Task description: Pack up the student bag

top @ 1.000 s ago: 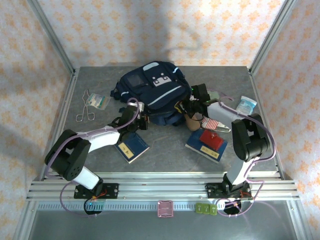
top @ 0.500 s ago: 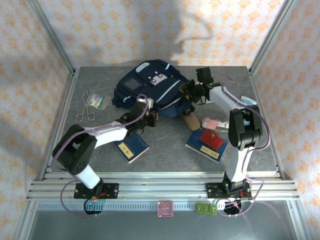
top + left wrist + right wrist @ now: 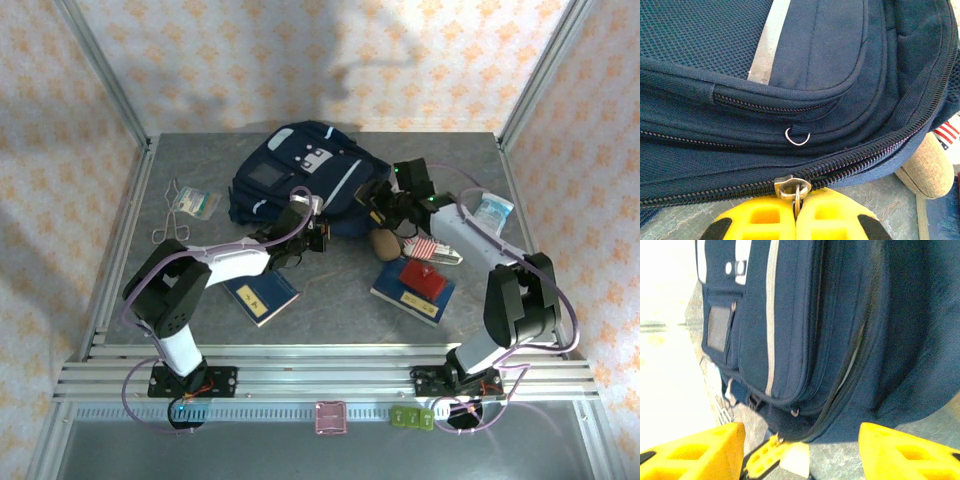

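From where I stand, the student bag (image 3: 300,178) lies flat on the table toward twelve o'clock, front patches up, with its near edge facing the arms. The left gripper (image 3: 796,212) sits at the bag's six o'clock edge, its yellow fingers pressed together on the metal zip pull (image 3: 792,188) of the main compartment. The right gripper (image 3: 800,452) is at the bag's four o'clock corner, just beside the fabric, its fingers (image 3: 705,450) spread wide and holding nothing. I take the step in hand to be opening the main zip so things can go in. From the left wrist the track looks closed on one side of the slider and seems to gape on the other, though I cannot tell how far it is undone. The brown glasses case (image 3: 383,243) and two blue books (image 3: 262,293) lie at the bag's five and six o'clock, not yet packed. The next move, I judge, calls for the right fingers to close on the fabric and brace the bag while the left draws the slider along its track without letting the pull slip.
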Controlling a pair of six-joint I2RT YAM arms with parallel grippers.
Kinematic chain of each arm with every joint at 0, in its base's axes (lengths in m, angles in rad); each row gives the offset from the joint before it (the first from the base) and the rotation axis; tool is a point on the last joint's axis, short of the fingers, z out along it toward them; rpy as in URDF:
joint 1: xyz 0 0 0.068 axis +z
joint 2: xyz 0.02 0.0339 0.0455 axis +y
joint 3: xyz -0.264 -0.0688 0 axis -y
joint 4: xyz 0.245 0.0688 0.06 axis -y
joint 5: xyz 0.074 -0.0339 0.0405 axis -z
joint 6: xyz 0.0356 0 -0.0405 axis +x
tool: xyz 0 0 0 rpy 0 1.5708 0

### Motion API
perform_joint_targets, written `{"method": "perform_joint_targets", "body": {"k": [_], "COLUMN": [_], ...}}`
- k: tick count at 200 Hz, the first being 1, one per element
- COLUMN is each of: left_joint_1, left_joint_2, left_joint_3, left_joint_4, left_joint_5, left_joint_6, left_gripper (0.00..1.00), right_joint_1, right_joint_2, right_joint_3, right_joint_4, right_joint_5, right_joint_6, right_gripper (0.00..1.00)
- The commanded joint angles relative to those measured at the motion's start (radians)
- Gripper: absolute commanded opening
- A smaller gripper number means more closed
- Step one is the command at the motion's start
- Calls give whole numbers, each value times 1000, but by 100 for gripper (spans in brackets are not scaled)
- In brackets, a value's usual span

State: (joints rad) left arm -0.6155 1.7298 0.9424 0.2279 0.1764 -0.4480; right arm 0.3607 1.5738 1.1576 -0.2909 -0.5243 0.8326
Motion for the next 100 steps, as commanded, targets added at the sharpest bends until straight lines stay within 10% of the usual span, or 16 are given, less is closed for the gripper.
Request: {"method": "perform_joint_targets", "body": {"k": [1,43,72,100], "left_joint_1": [-10,-18,-13,58], "left_joint_2": [-24,-51,-64,-91], "left_joint_3": [24,-9,-40,-112], "left_joint_4": [16,32,21,23], "left_joint_5": [9,-9,-49,-55], "left_joint_6": [-4,-9,0,-12], "left_gripper": [0,0,0,0], "right_joint_1": [25,52,42,16], "right_joint_2": [62,245,288,258], "right_joint_3": [-1,86,96,66], "right_joint_4": [75,118,156,183], "right_joint_5": [-19,-77,-67,-22], "right_joint_6": [58,95,103,106], "right_gripper": [61,57,1,0]}}
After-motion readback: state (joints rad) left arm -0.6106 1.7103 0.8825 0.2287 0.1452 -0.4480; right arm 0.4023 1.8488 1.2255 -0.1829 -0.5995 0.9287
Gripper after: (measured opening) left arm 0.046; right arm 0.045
